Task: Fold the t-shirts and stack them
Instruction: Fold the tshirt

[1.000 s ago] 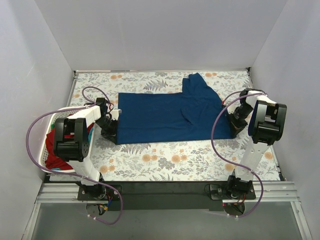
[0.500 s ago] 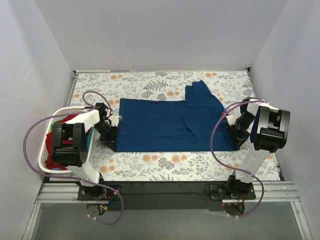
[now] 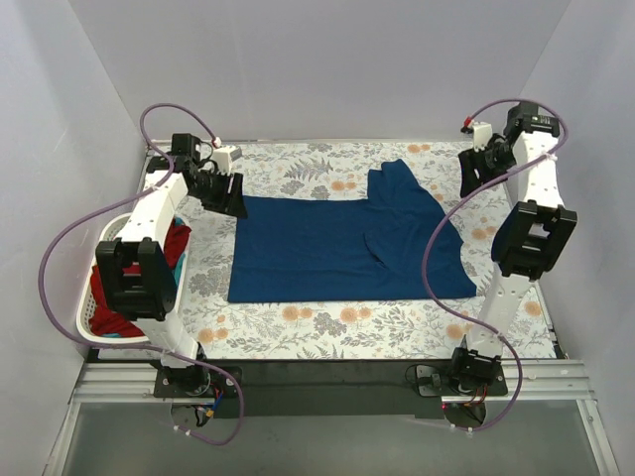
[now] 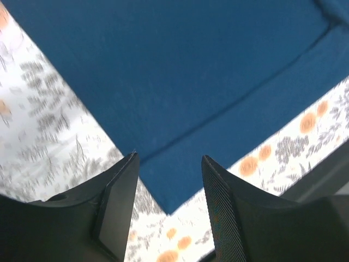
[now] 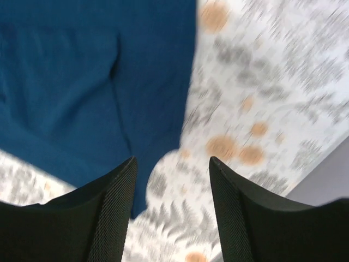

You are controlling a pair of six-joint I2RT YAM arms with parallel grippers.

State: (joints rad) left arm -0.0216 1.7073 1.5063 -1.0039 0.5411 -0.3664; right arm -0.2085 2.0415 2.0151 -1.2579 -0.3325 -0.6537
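While left gripper [image 4: 169,158] and right gripper [image 5: 172,159] gape, navy t-shirt [image 3: 337,248] lies partly folded

Lab test booth (plain white walls [image 3: 298,59])

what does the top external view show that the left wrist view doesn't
Only the top external view shows the white basket holding the red shirt, both arms, the right gripper, and the whole outline of the navy shirt. Only the left wrist view shows a close look at the left gripper, its fingers apart with nothing between them, above a shirt corner. Both show navy cloth lying on the floral cover.
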